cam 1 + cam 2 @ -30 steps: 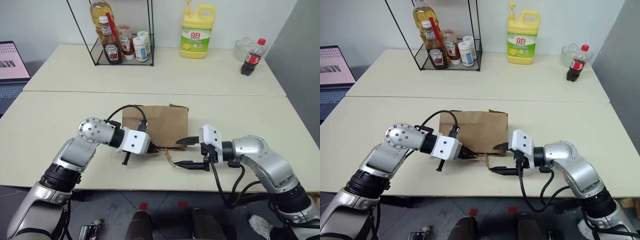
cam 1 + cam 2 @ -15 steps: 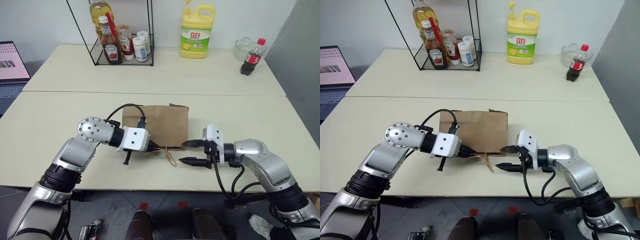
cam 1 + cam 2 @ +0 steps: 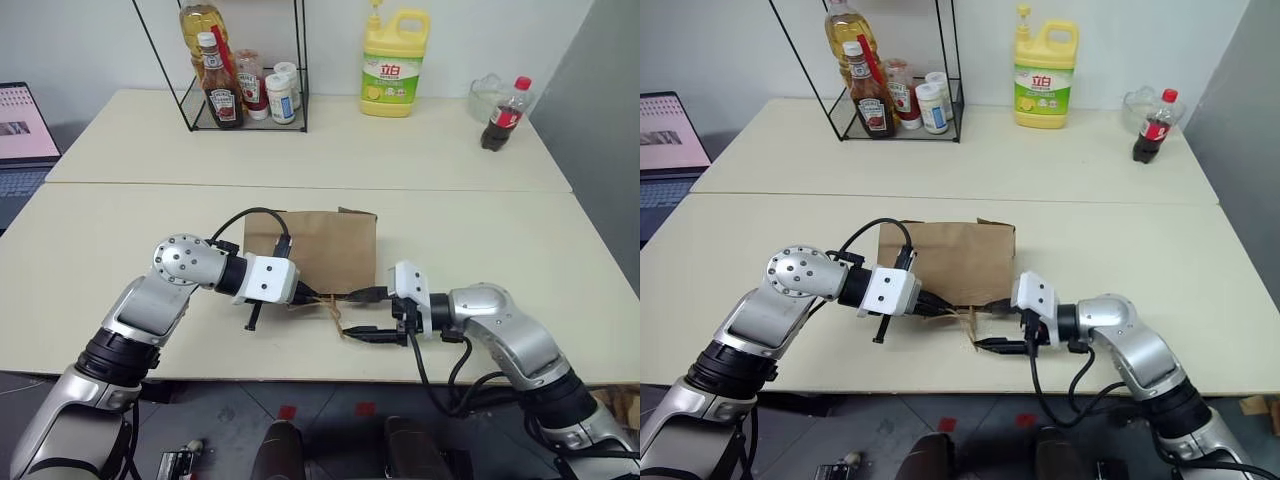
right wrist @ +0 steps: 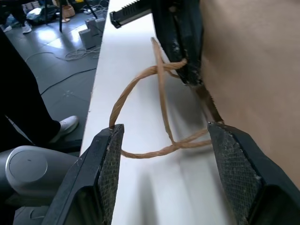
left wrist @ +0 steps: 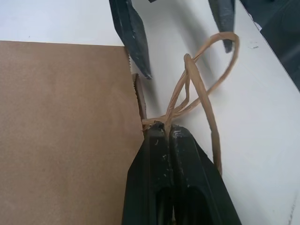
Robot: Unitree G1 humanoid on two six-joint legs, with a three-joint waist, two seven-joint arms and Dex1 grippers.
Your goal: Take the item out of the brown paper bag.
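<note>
At the near, open edge of the flat brown paper bag (image 3: 312, 250), its tan cord handles (image 5: 197, 89) are pinched by the shut left gripper (image 3: 305, 297), while the right gripper (image 3: 368, 315), jaws wide, is held just beside them, straddling the loops.

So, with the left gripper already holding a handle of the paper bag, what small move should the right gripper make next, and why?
Probably close the right gripper on the free cord handle. Its fingers stand open on either side of that loop at the mouth of the brown paper bag, while the left gripper is shut on the other handle's cord. Holding both would let the mouth be pulled open.
</note>
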